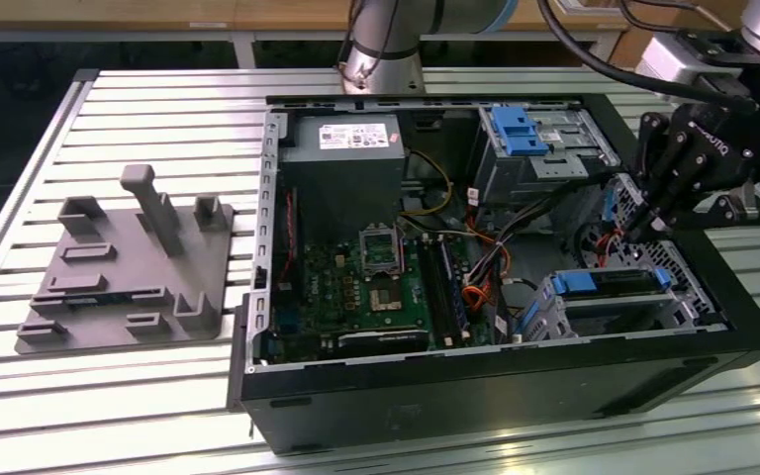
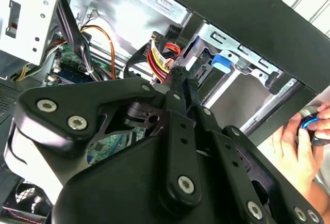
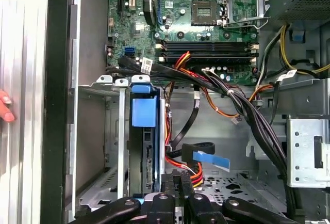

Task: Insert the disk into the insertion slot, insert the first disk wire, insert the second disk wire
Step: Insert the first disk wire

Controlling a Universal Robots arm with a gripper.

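Disk [image 1: 605,284] seated in insertion slot [image 1: 617,315] at exterior view's right of PC case [image 1: 486,391], step 1 apparently done; gripper [image 1: 635,233] w/ fingers [image 2: 178,105] pressed together, poised just beyond, near wires [image 3: 196,146] seemingly not yet plugged.

The black case [image 1: 486,391] holds a green motherboard [image 1: 353,287], red, orange and yellow wires [image 2: 157,59], a bare silver perforated cage [image 1: 617,315] and a blue-framed disk [image 1: 576,284], beside a black hand [image 1: 637,230], a grey block [image 1: 103,297] and the pale ribbed table [image 1: 155,94].

Tangled cables [image 3: 232,100] crowd the space beside the disk [image 3: 143,113], leaving little room.
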